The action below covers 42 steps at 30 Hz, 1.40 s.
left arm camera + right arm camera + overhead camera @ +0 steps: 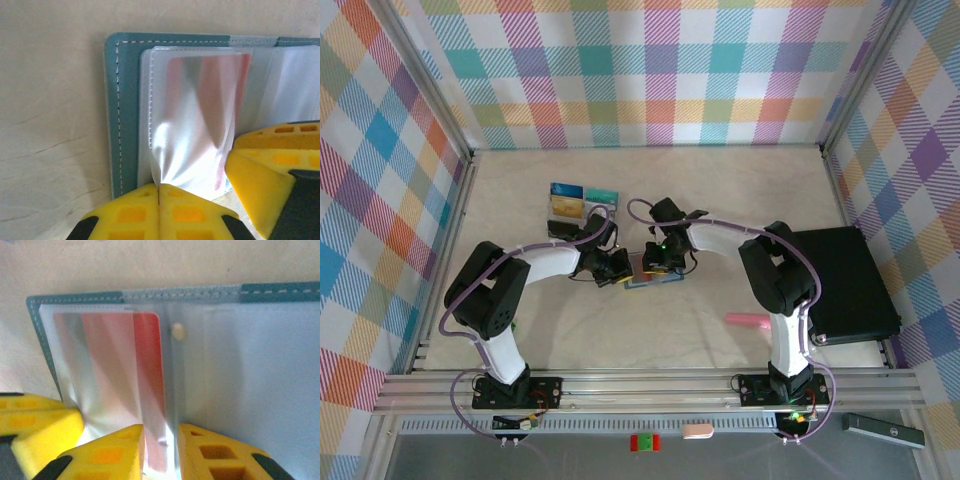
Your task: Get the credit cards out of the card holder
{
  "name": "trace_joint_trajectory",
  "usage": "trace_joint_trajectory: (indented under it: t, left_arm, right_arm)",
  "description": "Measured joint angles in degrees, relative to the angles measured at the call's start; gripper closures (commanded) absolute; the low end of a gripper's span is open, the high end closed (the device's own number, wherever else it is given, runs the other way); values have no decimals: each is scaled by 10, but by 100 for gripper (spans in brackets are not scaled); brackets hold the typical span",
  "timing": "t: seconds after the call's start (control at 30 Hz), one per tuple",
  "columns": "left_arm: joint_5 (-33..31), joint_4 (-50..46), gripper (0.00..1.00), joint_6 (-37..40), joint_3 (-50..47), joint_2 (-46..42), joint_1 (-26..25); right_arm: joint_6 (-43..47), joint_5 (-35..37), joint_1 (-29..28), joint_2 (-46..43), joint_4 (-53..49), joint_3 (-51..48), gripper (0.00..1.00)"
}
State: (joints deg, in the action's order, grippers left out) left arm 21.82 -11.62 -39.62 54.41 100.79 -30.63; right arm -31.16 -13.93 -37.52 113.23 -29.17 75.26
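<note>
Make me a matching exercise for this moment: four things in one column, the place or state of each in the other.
1 left gripper
2 red card
3 black box
4 loose cards

a at the table's right side
b inside the card holder
c lying on the table, outside the holder
d shut on a clear sleeve

Pairs: 1-d, 2-b, 3-a, 4-c

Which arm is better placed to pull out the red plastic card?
Right: the right gripper is open over the red plastic card's edge, while the left gripper pins the clear plastic sleeve.
</note>
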Motion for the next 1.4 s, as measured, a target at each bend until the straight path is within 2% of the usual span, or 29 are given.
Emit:
trace_joint_trajectory:
  t: [0.17, 0.33, 0.53, 0.73, 1.13, 1.3, 1.4]
  left_arm:
    - [-18, -44, 98, 14, 1, -26, 0]
    - [-12, -52, 84, 18, 1, -42, 0]
    - [45, 5, 69, -10, 1, -42, 0]
    - [94, 84, 62, -56, 2, -40, -2]
    - [116, 148, 53, -104, 46, 21, -20]
    - [100, 148, 53, -110, 45, 20, -17]
    - [79, 145, 57, -113, 28, 5, -10]
  right_arm:
    - [-17, 7, 0, -60, 9, -38, 70]
    - [-28, 30, 0, -112, 32, -61, 70]
    - [-40, 58, 8, -149, 56, -91, 70]
    - [-55, 86, 23, -196, 71, -126, 69]
    - [-70, 108, 45, -230, 86, -146, 69]
    - [-59, 103, 45, -229, 86, -146, 70]
    - [-38, 97, 42, -215, 77, -133, 72]
